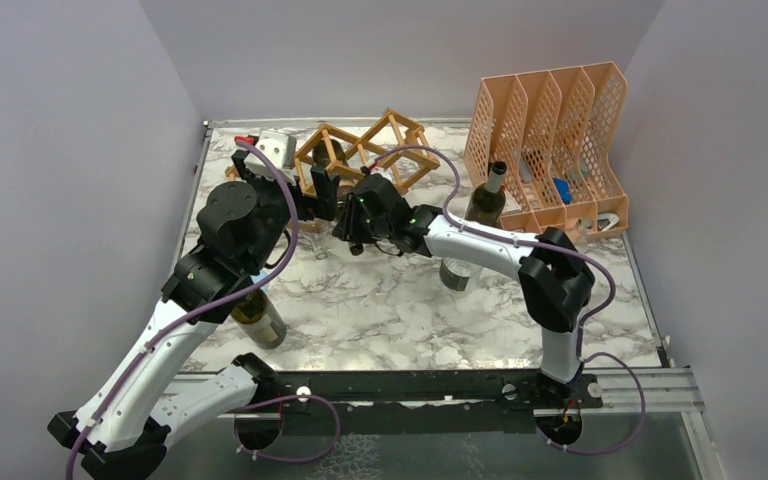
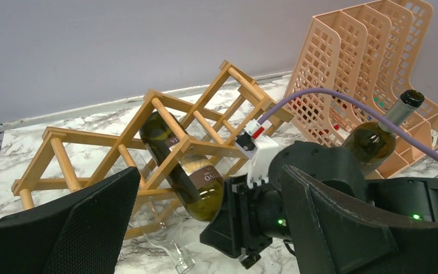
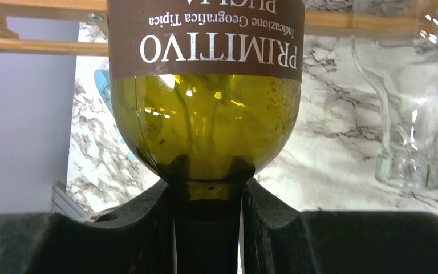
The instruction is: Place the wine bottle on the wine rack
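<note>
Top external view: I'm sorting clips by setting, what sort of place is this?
Probably a robot test booth: plain pale walls enclose a marble-patterned tabletop with a black metal rail along its near edge.

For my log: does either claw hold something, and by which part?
The right claw grips the wine bottle by its neck; the left claw holds nothing.
</note>
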You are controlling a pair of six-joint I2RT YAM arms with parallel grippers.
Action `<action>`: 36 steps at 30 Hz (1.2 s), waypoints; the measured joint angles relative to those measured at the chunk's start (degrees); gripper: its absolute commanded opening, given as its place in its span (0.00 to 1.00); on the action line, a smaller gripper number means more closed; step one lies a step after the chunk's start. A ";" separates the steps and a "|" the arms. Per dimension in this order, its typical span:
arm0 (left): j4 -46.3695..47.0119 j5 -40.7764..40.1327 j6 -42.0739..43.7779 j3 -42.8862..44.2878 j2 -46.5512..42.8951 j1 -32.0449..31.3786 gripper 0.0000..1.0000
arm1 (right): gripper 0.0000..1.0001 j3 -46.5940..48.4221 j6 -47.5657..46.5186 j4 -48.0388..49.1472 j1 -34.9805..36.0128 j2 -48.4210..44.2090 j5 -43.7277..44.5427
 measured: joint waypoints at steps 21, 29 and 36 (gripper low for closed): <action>-2.21 2.25 -0.02 0.79 -1.18 0.00 0.99 | 0.48 13.38 -5.35 -5.90 -1.40 8.52 1.75; -2.32 3.37 -0.07 0.87 -1.42 0.02 0.99 | 0.67 15.02 -6.93 -5.44 -1.51 8.96 1.73; -2.36 3.98 -0.07 0.87 -1.42 0.02 0.99 | 0.75 14.84 -7.78 -5.22 -1.51 8.79 1.77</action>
